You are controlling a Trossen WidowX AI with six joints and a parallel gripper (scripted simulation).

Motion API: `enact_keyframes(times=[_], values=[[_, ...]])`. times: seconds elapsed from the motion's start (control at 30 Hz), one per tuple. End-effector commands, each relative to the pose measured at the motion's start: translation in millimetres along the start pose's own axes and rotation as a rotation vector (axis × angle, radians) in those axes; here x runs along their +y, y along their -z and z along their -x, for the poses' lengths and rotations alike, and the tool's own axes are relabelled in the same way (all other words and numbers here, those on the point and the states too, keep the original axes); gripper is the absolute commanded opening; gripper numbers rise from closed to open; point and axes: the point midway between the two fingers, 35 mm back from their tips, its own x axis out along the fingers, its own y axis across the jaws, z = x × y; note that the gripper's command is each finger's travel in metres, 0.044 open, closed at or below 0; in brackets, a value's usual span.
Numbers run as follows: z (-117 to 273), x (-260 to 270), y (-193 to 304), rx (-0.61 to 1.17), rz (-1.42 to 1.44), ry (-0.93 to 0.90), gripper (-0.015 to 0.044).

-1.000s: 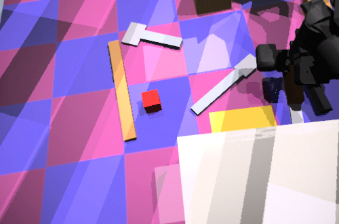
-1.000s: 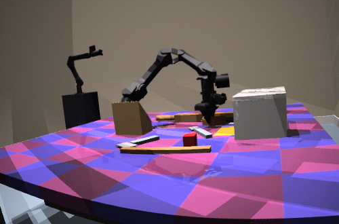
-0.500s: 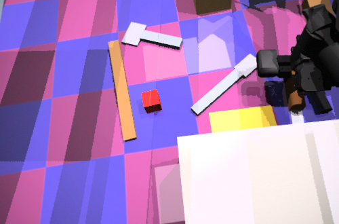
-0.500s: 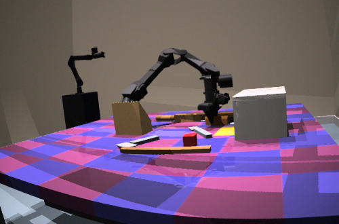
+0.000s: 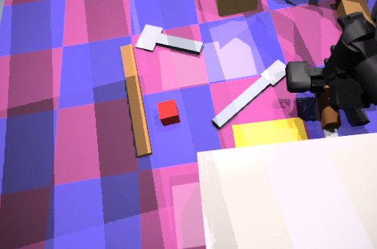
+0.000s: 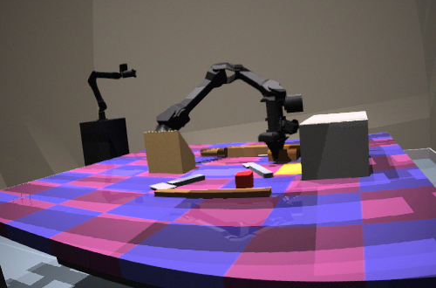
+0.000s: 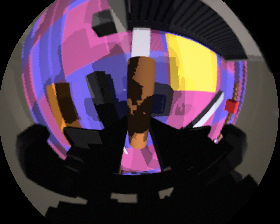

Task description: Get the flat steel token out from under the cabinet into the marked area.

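My gripper [image 6: 275, 157] [image 7: 138, 118] is shut on the brown handle [image 5: 330, 115] [image 7: 141, 90] of a tool, low over the table. The tool's pale flat blade [image 5: 331, 133] [image 7: 141, 42] points toward the cabinet [image 5: 279, 196] [image 6: 333, 153] [image 7: 185, 22]. In the wrist view its far end meets the cabinet's dark slotted front edge; whether it reaches underneath I cannot tell. The yellow marked area [image 5: 268, 133] [image 6: 288, 169] [image 7: 195, 62] lies beside the blade, partly hidden by the cabinet in the top view. No token shows on its visible part. I cannot make out the token in any view.
A pale flat-headed bar [image 5: 245, 98] [image 6: 260, 170] [image 7: 209, 112] lies near the yellow area; another [image 5: 177, 42] [image 6: 187, 180] lies farther off. A red cube [image 5: 167, 112] [image 6: 244, 179] [image 7: 231, 106] stands by a wooden strip [image 5: 136, 102] [image 6: 214, 193]. A dark bar [image 7: 102, 92] lies beside the held tool.
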Motion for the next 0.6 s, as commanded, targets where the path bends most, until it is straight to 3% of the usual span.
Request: enact_keyframes(times=[0.0, 0.57], values=[[-0.3, -1.3, -3.4, 0.001, 0.003, -0.003, 0.0000], [-1.8, -24.1, -4.0, 0.001, 0.003, -0.002, 0.0000]])
